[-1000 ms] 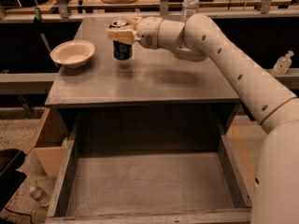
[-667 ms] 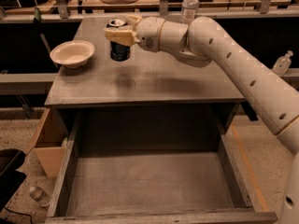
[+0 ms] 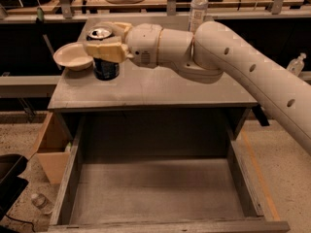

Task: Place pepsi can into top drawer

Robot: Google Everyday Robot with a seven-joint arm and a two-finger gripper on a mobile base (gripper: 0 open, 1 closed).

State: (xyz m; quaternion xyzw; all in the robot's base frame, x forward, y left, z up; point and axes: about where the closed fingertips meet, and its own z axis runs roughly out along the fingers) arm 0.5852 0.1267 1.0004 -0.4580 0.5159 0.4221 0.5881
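Gripper [image 3: 98, 38]: at the back left of the tabletop [image 3: 160, 89], reaching in from the right at the end of the arm [image 3: 252, 67]
Jaws: pinching the can, one finger [image 3: 108, 50] across its near side and the other behind it, so the silver top shows between them
Can [image 3: 106, 70]: upright in the grip, high on its body; its base hangs clear above the tabletop
Reason for grip: a side hold near the top keeps the can vertical and leaves its base free to be set down flat
Drawer [image 3: 160, 188]: pulled fully open below the tabletop's front edge, flat bottom bare, well apart from the can
Bowl [image 3: 73, 57]: just left of the can, near enough that a leftward swing would likely knock it
Bottle [image 3: 198, 8]: stands at the back edge, behind the arm, out of the likely path
Box [image 3: 48, 152]: on the floor beside the drawer's left wall
Stage, as judged: the can is grasped but not yet carried over the drawer
Next move, as judged: keep clear of the tabletop, draw forward past its front edge, then lower between the drawer's side walls before letting go
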